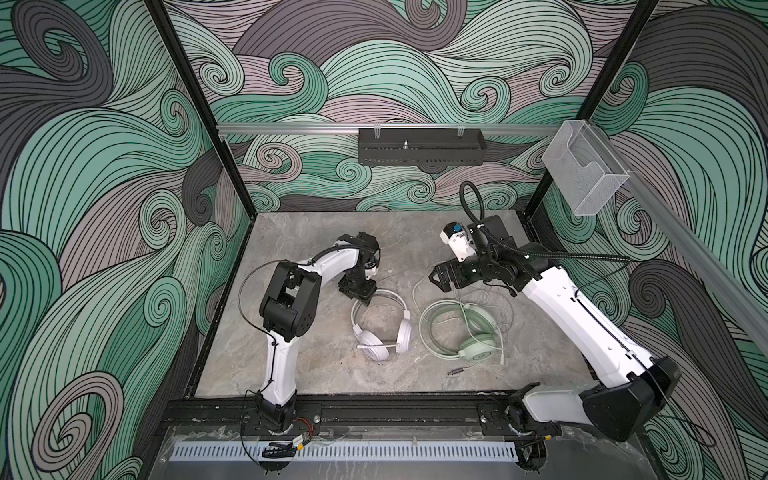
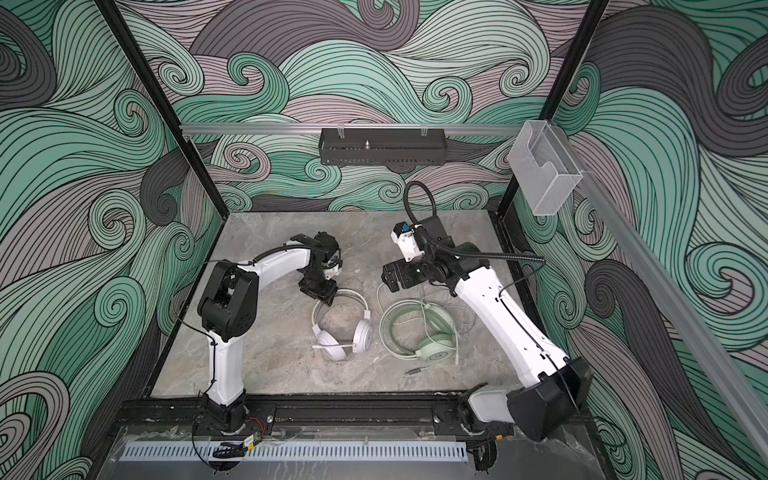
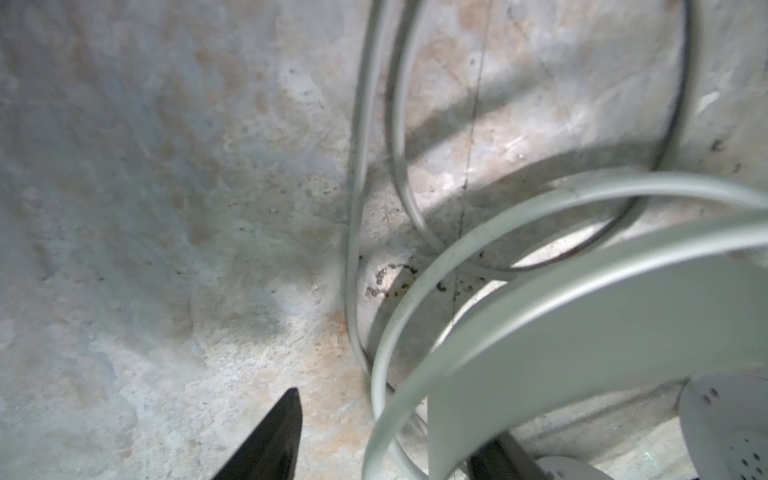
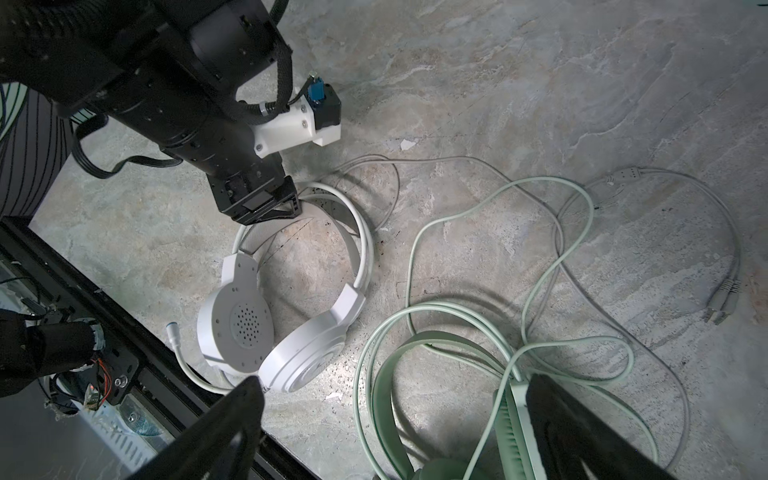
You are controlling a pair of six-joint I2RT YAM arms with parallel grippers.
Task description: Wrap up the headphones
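Note:
The white headphones (image 1: 382, 328) lie flat mid-table, also seen in a top view (image 2: 340, 328) and the right wrist view (image 4: 291, 332). My left gripper (image 1: 361, 296) is down at the top of their headband (image 3: 582, 332). It is open, its jaws astride the band, with a gap on one side. The white cable (image 3: 357, 166) loops past it on the table. The mint green headphones (image 1: 465, 328) lie to the right amid their loose cable (image 4: 540, 249). My right gripper (image 1: 434, 277) hovers open above them, holding nothing (image 4: 399, 415).
Cable plugs (image 4: 723, 299) lie beyond the mint loops, and a jack plug (image 1: 457, 371) lies near the front. A black tray (image 1: 419, 151) hangs on the back wall, a silver-grey mesh basket (image 1: 582, 174) at the right. A black rail (image 1: 374, 411) edges the table's front.

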